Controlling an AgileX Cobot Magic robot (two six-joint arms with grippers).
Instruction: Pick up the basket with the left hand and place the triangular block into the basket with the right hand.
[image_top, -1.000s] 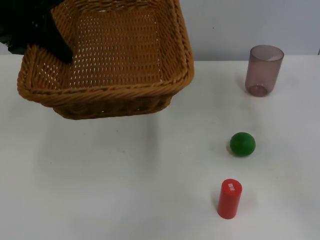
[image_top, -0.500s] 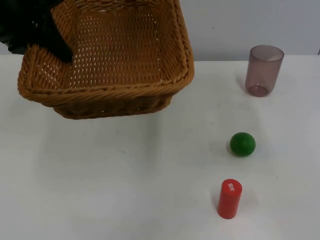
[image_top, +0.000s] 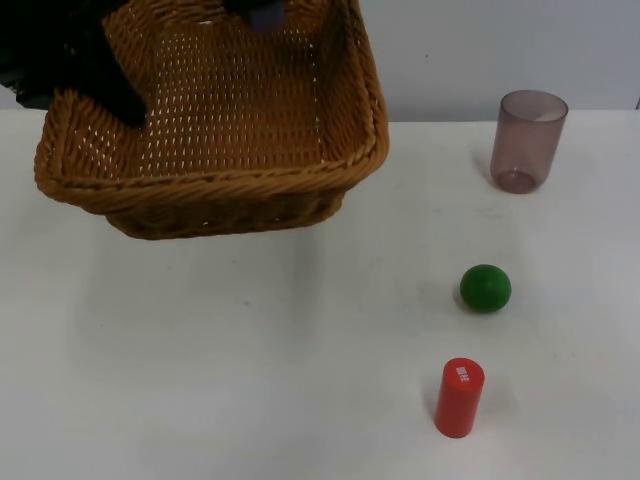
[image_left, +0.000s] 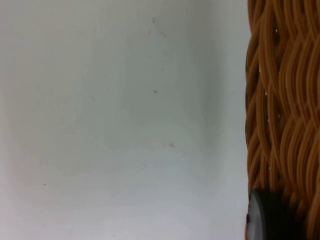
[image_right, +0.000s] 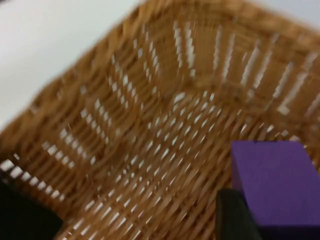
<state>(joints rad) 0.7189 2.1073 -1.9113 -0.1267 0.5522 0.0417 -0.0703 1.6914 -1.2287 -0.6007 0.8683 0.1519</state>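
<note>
- While the left end effector (image_top: 105, 85) grips the wicker basket (image_top: 215, 190) at its rim, the basket hangs above the tabletop (image_top: 250, 380).
- Right end effector (image_top: 262, 8) clasps the purple block (image_right: 277, 182) over the basket's interior.
- Well apart from both: green ball (image_top: 485, 288), red cylinder (image_top: 459, 397), cup (image_top: 527, 139).

White table (image_top: 250, 380), grey partition wall (image_top: 450, 50)
</note>
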